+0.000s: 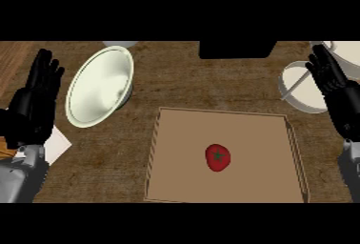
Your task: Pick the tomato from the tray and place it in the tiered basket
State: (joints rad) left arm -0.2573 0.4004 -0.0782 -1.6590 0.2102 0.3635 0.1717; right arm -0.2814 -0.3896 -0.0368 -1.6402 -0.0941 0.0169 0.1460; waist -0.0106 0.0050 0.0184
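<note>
A red tomato (218, 157) with a dark green stem star lies near the middle of a flat brown tray (175, 157) with a low rim. The white tiered basket (302, 88) stands at the upper right, partly behind my right hand. My right hand (334, 90) rests open at the right edge, fingers straight and pointing up, well right of the tomato. At the left edge my left hand (35, 102) is open too, fingers up, far from the tray. Neither hand touches anything.
A pale green bowl (102, 86) sits tilted at the upper left, between my left hand and the tray. A black box (237, 49) stands at the far edge. A white sheet (57, 145) lies under my left forearm. The counter is dark wood.
</note>
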